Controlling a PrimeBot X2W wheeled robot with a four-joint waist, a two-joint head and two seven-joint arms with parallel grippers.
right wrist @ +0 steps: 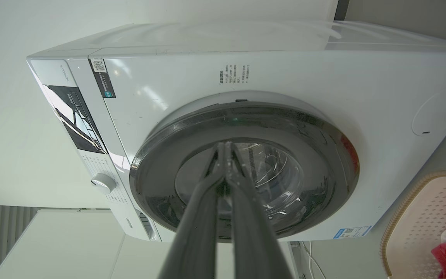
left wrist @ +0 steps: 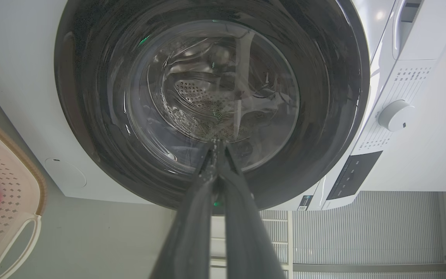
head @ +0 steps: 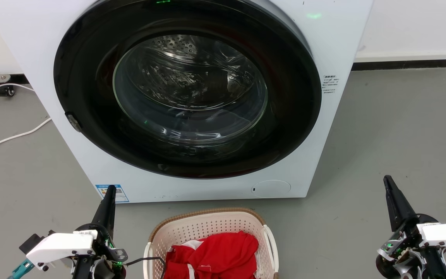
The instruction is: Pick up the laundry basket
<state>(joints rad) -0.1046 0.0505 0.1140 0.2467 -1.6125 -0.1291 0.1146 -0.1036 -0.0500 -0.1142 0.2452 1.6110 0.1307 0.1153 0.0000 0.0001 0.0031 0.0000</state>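
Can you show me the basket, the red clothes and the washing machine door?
laundry basket (head: 207,226): head view, on its perforated back wall.
red clothes (head: 215,254): head view, middle of the heap in the basket.
washer door (head: 190,89): head view, on the round glass.

Head view looking down on washer (head: 325,128) and laundry basket (head: 207,228), wrist views rolled sideways, sharing both.

Laundry basket (head: 207,228) — cream-white, perforated dot pattern, brown woven-look rim; red cloth (head: 213,255) inside. Washer (head: 335,46) white — door ring black.
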